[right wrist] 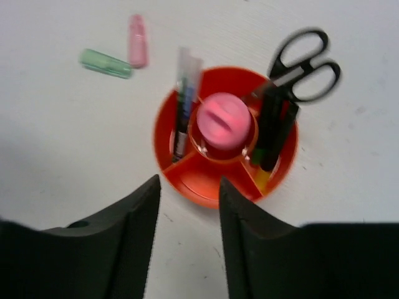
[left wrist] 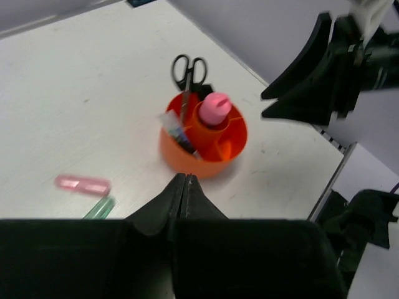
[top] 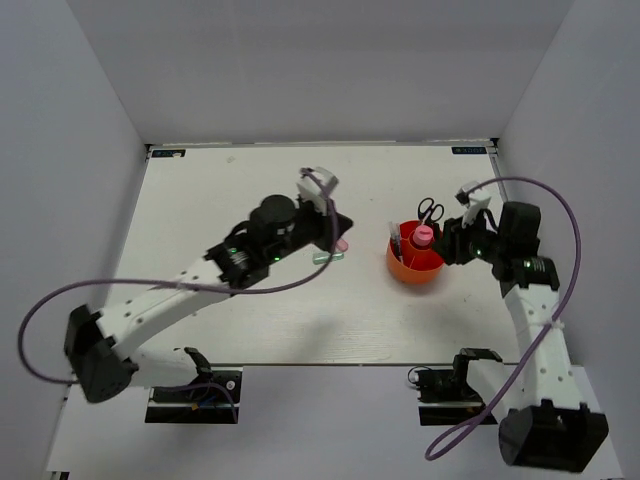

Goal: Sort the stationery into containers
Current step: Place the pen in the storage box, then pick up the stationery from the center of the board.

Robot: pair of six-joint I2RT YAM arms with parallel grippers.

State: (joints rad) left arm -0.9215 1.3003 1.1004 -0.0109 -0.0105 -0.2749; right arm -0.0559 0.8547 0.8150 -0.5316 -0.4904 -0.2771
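Our left tool (left wrist: 185, 187) had its fingers pressed together on nothing, above the table (left wrist: 75, 93). Our right tool (right wrist: 189, 187) hung empty, jaws apart, just before the orange-red cup (right wrist: 206, 180), whose dividers kept the pink tube (right wrist: 223, 121), black-handled scissors (right wrist: 305, 62) and thin pen (right wrist: 182, 112) upright. The pink marker (right wrist: 138, 40) and pale green marker (right wrist: 106, 63) lay unsorted outside it, nearer the left arm, so we judged them its job.

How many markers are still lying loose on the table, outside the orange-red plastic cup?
2. A pink marker and a pale green marker lie close together on the table, left of the round orange-red cup. The left arm may hide others.
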